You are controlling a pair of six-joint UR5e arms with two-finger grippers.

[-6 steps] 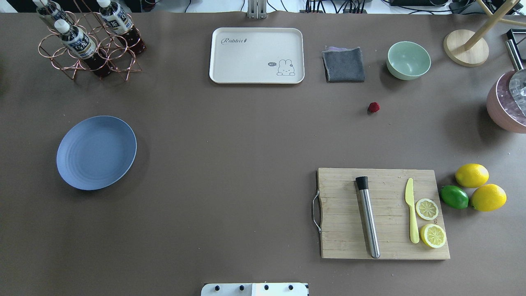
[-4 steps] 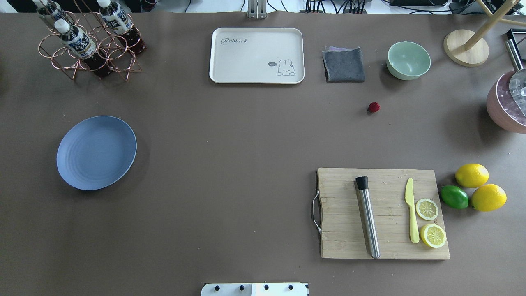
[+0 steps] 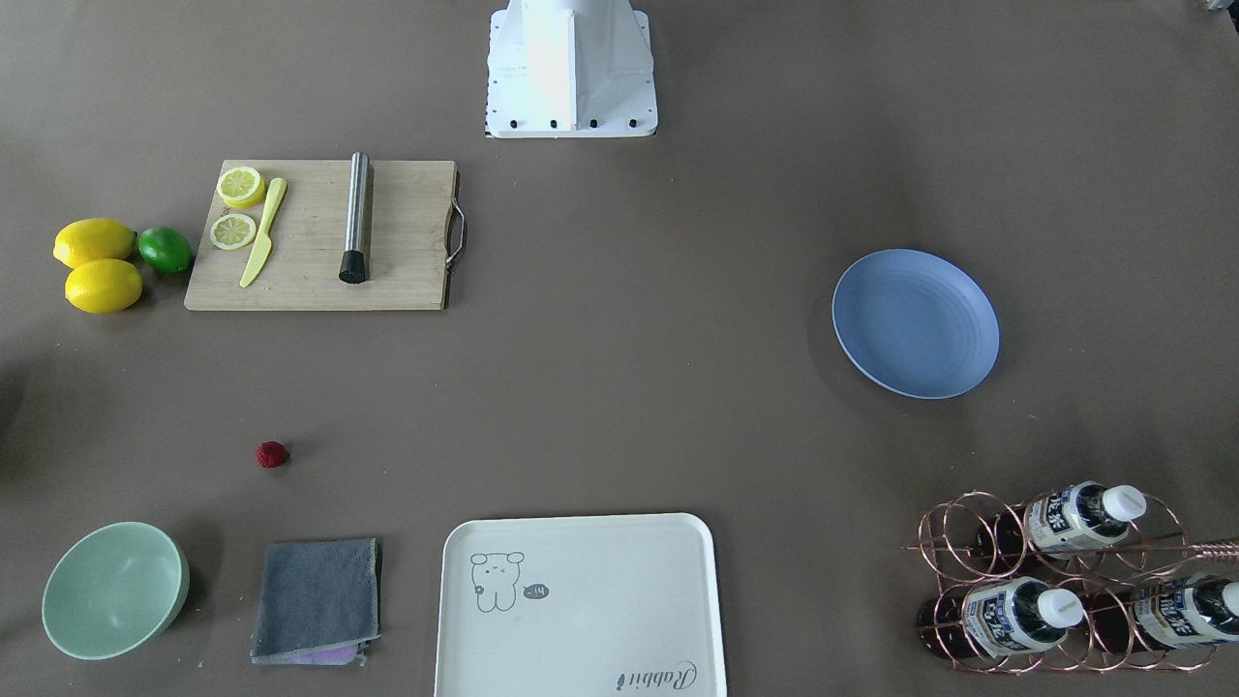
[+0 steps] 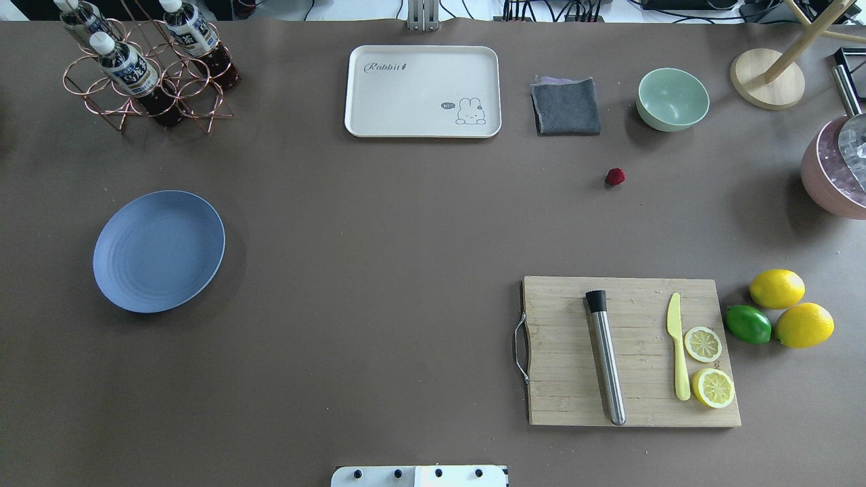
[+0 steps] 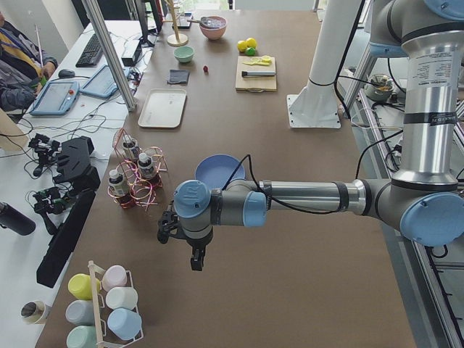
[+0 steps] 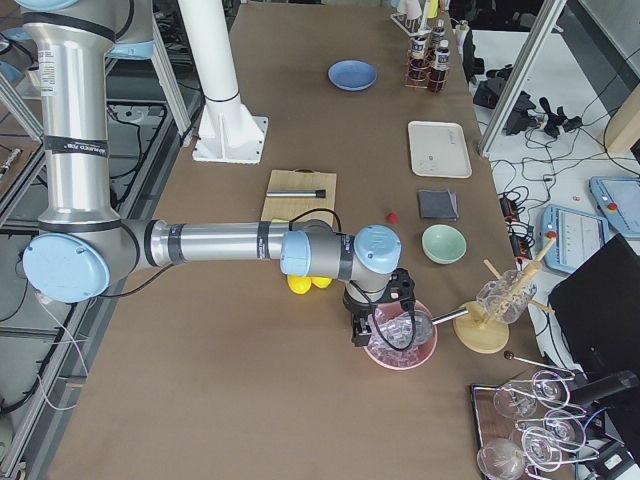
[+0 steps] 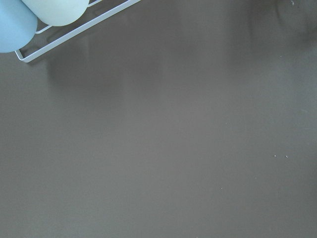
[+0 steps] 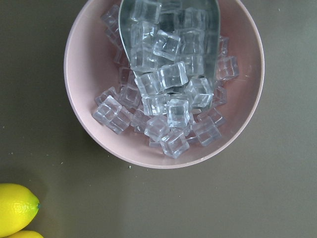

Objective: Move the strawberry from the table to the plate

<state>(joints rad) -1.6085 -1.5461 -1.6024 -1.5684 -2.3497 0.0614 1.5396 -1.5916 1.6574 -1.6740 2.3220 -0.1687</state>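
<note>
Cream rectangular tray (image 4: 422,90) reads "Rabbit" in script, beside a small animal drawing; the labels on the bottles (image 4: 125,67) are too small for us to read. We note a tiny dark-red, bumpy strawberry (image 4: 615,176) on the matte brown-grey table (image 4: 379,223), near the folded grey cloth (image 4: 566,106), well apart from the round light-blue plate (image 4: 158,251). Left gripper (image 5: 196,261), right gripper (image 6: 358,330): jaw state we cannot tell.

open table (image 4: 406,223) around strawberry (image 4: 615,176), cloth (image 4: 565,106) nearby

txt | "Rabbit" on cream tray (image 4: 406,101) | bottle labels (image 4: 127,70) too small to read
</note>
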